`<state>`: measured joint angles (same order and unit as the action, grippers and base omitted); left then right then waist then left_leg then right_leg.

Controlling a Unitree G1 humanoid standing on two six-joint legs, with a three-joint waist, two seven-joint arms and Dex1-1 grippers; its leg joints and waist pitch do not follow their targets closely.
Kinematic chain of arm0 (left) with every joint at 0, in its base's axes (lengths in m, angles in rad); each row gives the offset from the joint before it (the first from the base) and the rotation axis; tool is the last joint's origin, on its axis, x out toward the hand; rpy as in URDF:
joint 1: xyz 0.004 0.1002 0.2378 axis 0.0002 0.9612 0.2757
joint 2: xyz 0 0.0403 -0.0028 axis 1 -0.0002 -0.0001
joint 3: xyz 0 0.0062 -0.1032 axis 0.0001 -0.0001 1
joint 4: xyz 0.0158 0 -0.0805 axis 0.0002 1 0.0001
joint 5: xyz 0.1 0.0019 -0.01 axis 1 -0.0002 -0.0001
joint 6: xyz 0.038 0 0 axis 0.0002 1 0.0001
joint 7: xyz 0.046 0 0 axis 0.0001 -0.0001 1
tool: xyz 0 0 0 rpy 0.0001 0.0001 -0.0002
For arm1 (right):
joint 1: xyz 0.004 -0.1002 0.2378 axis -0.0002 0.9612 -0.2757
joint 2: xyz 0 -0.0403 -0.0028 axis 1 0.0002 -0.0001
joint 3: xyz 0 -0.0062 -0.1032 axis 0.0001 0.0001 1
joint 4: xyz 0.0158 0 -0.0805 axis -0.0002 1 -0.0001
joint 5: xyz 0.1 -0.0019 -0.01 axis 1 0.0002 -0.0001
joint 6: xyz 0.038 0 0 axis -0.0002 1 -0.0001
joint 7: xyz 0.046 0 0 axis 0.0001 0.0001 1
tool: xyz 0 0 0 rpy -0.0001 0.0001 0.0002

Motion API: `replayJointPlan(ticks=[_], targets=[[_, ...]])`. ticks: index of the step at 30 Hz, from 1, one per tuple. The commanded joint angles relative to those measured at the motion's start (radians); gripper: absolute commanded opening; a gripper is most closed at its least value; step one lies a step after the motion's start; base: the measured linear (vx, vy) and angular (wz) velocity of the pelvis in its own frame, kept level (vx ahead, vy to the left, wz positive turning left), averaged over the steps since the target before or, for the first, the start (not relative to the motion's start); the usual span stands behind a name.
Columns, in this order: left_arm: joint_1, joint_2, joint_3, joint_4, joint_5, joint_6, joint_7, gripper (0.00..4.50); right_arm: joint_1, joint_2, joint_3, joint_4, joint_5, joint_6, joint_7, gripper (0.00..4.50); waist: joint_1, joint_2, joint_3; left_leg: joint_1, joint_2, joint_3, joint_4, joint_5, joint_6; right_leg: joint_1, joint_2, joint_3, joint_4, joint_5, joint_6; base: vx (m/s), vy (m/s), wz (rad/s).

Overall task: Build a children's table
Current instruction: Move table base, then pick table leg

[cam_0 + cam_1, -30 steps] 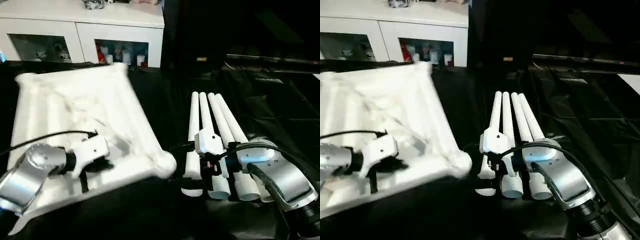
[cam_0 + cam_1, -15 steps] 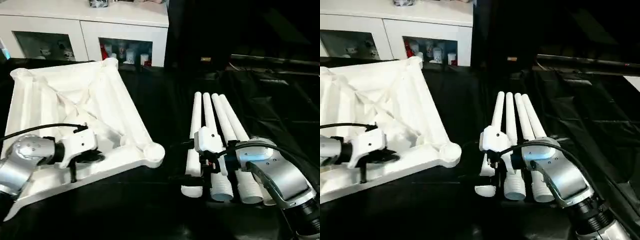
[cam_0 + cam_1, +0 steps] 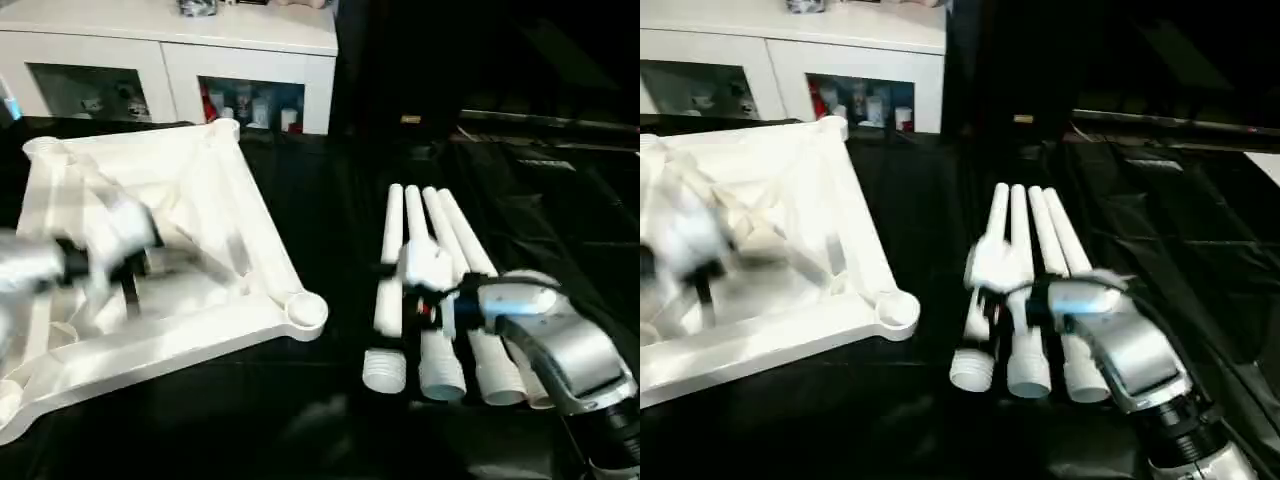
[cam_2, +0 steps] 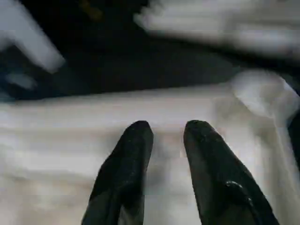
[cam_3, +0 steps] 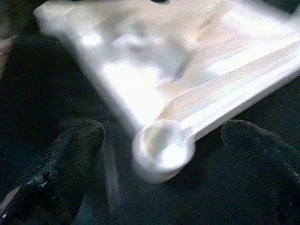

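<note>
The children's table lies in parts on the black drape. Its white top (image 3: 190, 190) is upside down at the left, ribs up, with a round corner socket (image 3: 305, 310) pointing toward the legs. Four white tapered legs (image 3: 440, 235) lie side by side at the right, threaded ends toward me. My left gripper (image 4: 164, 129) hovers over the top's ribbed underside near its front rim, fingers (image 4: 133, 150) a little apart with nothing between them. My right gripper (image 5: 164, 133) hangs over the legs' near ends, wide open, facing the corner socket (image 5: 164, 150).
A white cabinet (image 3: 170, 50) with glass doors stands behind the table at the back left. The black drape (image 3: 330, 420) covers the big table and creases at the right. A strip of drape separates the top from the legs.
The top has dropped from tilted to lying flat. My left gripper has let go of its rib and risen above it. My right gripper has shifted slightly along the legs.
</note>
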<state>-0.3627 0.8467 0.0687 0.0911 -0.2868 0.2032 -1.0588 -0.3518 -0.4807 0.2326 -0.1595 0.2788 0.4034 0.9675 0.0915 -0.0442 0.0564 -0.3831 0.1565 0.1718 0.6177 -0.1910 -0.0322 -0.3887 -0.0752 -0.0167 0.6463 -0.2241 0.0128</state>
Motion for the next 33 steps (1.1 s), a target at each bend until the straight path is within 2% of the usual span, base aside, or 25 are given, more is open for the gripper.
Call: replayJointPlan(ticks=[1, 3, 9, 10, 11, 12, 14, 15, 16, 17, 18, 19, 20, 21, 22, 23, 24, 25, 26, 27, 28, 29, 30, 32, 33], targets=[[0.028, -0.133, 0.048, -0.094, -0.014, 0.019, 0.214, 1.80, 0.030, 0.078, -0.107, -0.026, -0.053, 0.015, -0.239, 4.50, -0.001, 0.021, -0.052, 0.031, 0.070, -0.025, -0.103, -0.314, -0.078, 0.017, -0.066, 0.035, -0.074, -0.147, -0.236, 0.000, 0.000, 0.00], [0.050, -0.213, 0.061, -0.135, -0.010, 0.035, 0.323, 2.11, 0.045, 0.130, -0.144, -0.026, -0.078, 0.031, -0.350, 4.50, 0.002, 0.017, -0.056, 0.032, 0.067, -0.021, -0.098, -0.298, -0.084, 0.016, -0.067, 0.034, -0.076, -0.135, -0.236, 0.000, 0.000, 0.00], [0.187, -0.529, 0.020, -0.305, 0.102, 0.044, 0.704, 2.53, 0.175, 0.331, -0.266, -0.103, -0.042, 0.132, -0.632, 4.50, -0.007, 0.035, -0.057, 0.021, 0.069, -0.025, -0.104, -0.298, -0.078, 0.024, -0.059, 0.038, -0.089, -0.111, -0.176, 0.000, 0.000, 0.00], [0.187, -0.529, 0.020, -0.305, 0.102, 0.044, 0.704, 2.53, 0.175, 0.331, -0.266, -0.103, -0.042, 0.132, -0.632, 4.50, -0.007, 0.035, -0.057, 0.021, 0.069, -0.025, -0.104, -0.298, -0.078, 0.024, -0.059, 0.038, -0.089, -0.111, -0.176, 0.000, 0.000, 0.00], [0.210, -0.564, 0.008, -0.327, 0.126, 0.052, 0.738, 2.53, 0.199, 0.378, -0.282, -0.125, -0.031, 0.149, -0.678, 4.50, -0.008, 0.038, -0.059, 0.016, 0.058, -0.023, -0.099, -0.299, -0.057, 0.030, -0.063, 0.042, -0.095, -0.137, -0.157, 0.000, 0.000, 0.00], [0.219, -0.572, 0.003, -0.332, 0.134, 0.054, 0.745, 2.53, 0.204, 0.382, -0.279, -0.128, -0.041, 0.148, -0.686, 4.50, -0.007, 0.027, -0.057, 0.005, 0.052, -0.017, -0.092, -0.277, -0.007, 0.037, -0.086, 0.057, -0.112, -0.174, -0.159, 0.000, 0.000, 0.00], [0.227, -0.579, -0.001, -0.340, 0.141, 0.059, 0.758, 2.53, 0.207, 0.385, -0.272, -0.131, -0.053, 0.146, -0.697, 4.50, 0.006, 0.022, -0.060, -0.010, 0.048, -0.019, -0.066, -0.213, 0.053, 0.057, -0.133, 0.081, -0.134, -0.221, -0.156, 0.000, 0.000, 0.00], [0.236, -0.579, -0.002, -0.346, 0.149, 0.062, 0.773, 2.53, 0.208, 0.386, -0.263, -0.132, -0.062, 0.148, -0.705, 4.50, 0.026, 0.021, -0.054, 0.021, 0.042, -0.007, 0.011, -0.239, 0.007, 0.038, -0.138, 0.204, -0.177, -0.424, -0.136, -0.011, 0.040, -0.22], [0.239, -0.578, -0.002, -0.348, 0.153, 0.063, 0.780, 2.53, 0.208, 0.388, -0.261, -0.132, -0.063, 0.152, -0.709, 4.50, 0.035, 0.013, -0.049, -0.004, 0.031, -0.022, 0.029, -0.232, 0.011, 0.062, -0.150, 0.237, -0.183, -0.462, -0.130, 0.007, 0.103, -0.53], [0.240, -0.578, -0.002, -0.349, 0.155, 0.063, 0.782, 2.53, 0.208, 0.389, -0.261, -0.133, -0.063, 0.153, -0.710, 4.50, 0.054, 0.014, -0.045, -0.017, 0.027, -0.053, 0.064, -0.215, 0.013, 0.064, -0.162, 0.290, -0.198, -0.542, -0.120, 0.007, 0.103, -0.53], [0.252, -0.579, -0.004, -0.360, 0.170, 0.063, 0.790, 2.53, 0.208, 0.395, -0.260, -0.137, -0.062, 0.164, -0.717, 4.50, 0.059, 0.020, -0.043, -0.012, 0.014, -0.071, 0.057, -0.206, 0.005, 0.054, -0.106, 0.312, -0.192, -0.538, -0.115, 0.005, 0.169, -0.61], [0.268, -0.583, -0.010, -0.375, 0.186, 0.053, 0.801, 2.53, 0.207, 0.396, -0.254, -0.140, -0.063, 0.168, -0.721, 4.50, 0.055, 0.022, -0.046, 0.000, 0.005, -0.071, 0.031, -0.187, 0.011, 0.045, -0.059, 0.303, -0.183, -0.509, -0.099, -0.008, 0.233, -0.51], [0.268, -0.583, -0.010, -0.375, 0.186, 0.053, 0.801, 2.53, 0.207, 0.396, -0.254, -0.140, -0.063, 0.168, -0.721, 4.50, 0.051, 0.031, -0.047, 0.023, -0.001, -0.059, -0.001, -0.186, 0.028, 0.021, -0.005, 0.283, -0.172, -0.470, -0.076, -0.008, 0.233, -0.51], [0.280, -0.594, -0.014, -0.392, 0.201, 0.059, 0.823, 2.53, 0.200, 0.393, -0.248, -0.135, -0.065, 0.167, -0.721, 4.50, -0.010, 0.056, -0.071, 0.151, 0.025, -0.034, -0.067, -0.148, 0.182, -0.096, 0.093, 0.114, -0.046, -0.238, -0.019, -0.030, 0.249, -0.46], [0.284, -0.600, -0.018, -0.398, 0.221, 0.056, 0.843, 2.53, 0.196, 0.391, -0.244, -0.129, -0.066, 0.161, -0.717, 4.50, -0.021, 0.064, -0.068, 0.116, 0.054, -0.025, -0.099, -0.134, 0.221, -0.093, 0.081, 0.049, 0.022, -0.195, -0.030, -0.055, 0.237, -0.48], [0.284, -0.601, -0.019, -0.399, 0.227, 0.055, 0.848, 2.53, 0.195, 0.390, -0.243, -0.127, -0.066, 0.159, -0.716, 4.50, -0.018, 0.068, -0.063, 0.069, 0.106, 0.014, -0.137, -0.120, 0.195, -0.078, 0.040, -0.024, 0.063, -0.131, -0.049, -0.055, 0.237, -0.48], [0.292, -0.596, -0.043, -0.410, 0.265, 0.038, 0.861, 2.53, 0.188, 0.390, -0.235, -0.120, -0.065, 0.157, -0.716, 4.50, -0.016, 0.054, -0.058, 0.034, 0.116, -0.044, -0.140, -0.083, 0.181, -0.037, 0.006, -0.046, 0.058, -0.017, -0.073, -0.055, 0.212, -0.38], [0.297, -0.594, -0.052, -0.416, 0.278, 0.042, 0.869, 2.53, 0.184, 0.390, -0.232, -0.116, -0.063, 0.157, -0.715, 4.50, -0.015, 0.064, -0.064, 0.049, 0.108, -0.047, -0.126, -0.060, 0.137, -0.040, -0.007, -0.041, 0.028, 0.019, -0.090, -0.029, 0.154, -0.12], [0.298, -0.596, -0.057, -0.419, 0.287, 0.043, 0.877, 2.53, 0.181, 0.390, -0.229, -0.114, -0.062, 0.155, -0.712, 4.50, -0.016, 0.048, -0.068, 0.054, 0.105, -0.039, -0.110, -0.055, 0.064, -0.031, -0.033, -0.022, -0.009, 0.070, -0.123, -0.029, 0.154, -0.12], [0.301, -0.603, -0.063, -0.424, 0.297, 0.050, 0.890, 2.53, 0.175, 0.392, -0.222, -0.108, -0.061, 0.153, -0.710, 4.50, -0.032, 0.061, -0.067, 0.045, 0.147, -0.088, -0.123, -0.110, -0.142, 0.009, -0.038, -0.014, -0.015, 0.086, -0.182, -0.039, 0.123, 0.01], [0.301, -0.606, -0.065, -0.426, 0.301, 0.054, 0.895, 2.53, 0.173, 0.394, -0.218, -0.106, -0.062, 0.153, -0.710, 4.50, -0.048, 0.066, -0.066, 0.045, 0.184, -0.108, -0.147, -0.143, -0.169, 0.004, -0.022, -0.029, -0.002, 0.034, -0.146, -0.067, 0.083, 0.05], [0.302, -0.608, -0.066, -0.428, 0.303, 0.058, 0.896, 2.53, 0.171, 0.396, -0.215, -0.104, -0.064, 0.155, -0.711, 4.50, -0.058, 0.068, -0.064, 0.050, 0.230, -0.131, -0.179, -0.201, -0.161, -0.014, -0.014, -0.041, 0.037, -0.059, -0.045, -0.067, 0.083, 0.05], [0.301, -0.610, -0.065, -0.430, 0.306, 0.061, 0.902, 2.53, 0.169, 0.397, -0.213, -0.102, -0.065, 0.155, -0.712, 4.50, -0.064, 0.069, -0.067, 0.060, 0.233, -0.145, -0.177, -0.185, -0.114, -0.038, -0.011, -0.041, 0.068, -0.100, 0.007, -0.056, 0.013, 0.12], [0.299, -0.617, -0.063, -0.434, 0.313, 0.069, 0.917, 2.53, 0.164, 0.398, -0.206, -0.092, -0.066, 0.151, -0.712, 4.50, -0.060, 0.078, -0.072, 0.064, 0.208, -0.138, -0.162, -0.125, -0.057, -0.049, -0.011, -0.041, 0.070, -0.104, 0.006, -0.049, -0.060, 0.11], [0.299, -0.619, -0.060, -0.435, 0.319, 0.070, 0.927, 2.53, 0.162, 0.398, -0.203, -0.087, -0.067, 0.149, -0.711, 4.50, -0.059, 0.080, -0.083, 0.080, 0.171, -0.135, -0.136, -0.006, 0.047, -0.048, -0.013, -0.039, 0.043, -0.054, -0.053, -0.059, -0.138, 0.05]])
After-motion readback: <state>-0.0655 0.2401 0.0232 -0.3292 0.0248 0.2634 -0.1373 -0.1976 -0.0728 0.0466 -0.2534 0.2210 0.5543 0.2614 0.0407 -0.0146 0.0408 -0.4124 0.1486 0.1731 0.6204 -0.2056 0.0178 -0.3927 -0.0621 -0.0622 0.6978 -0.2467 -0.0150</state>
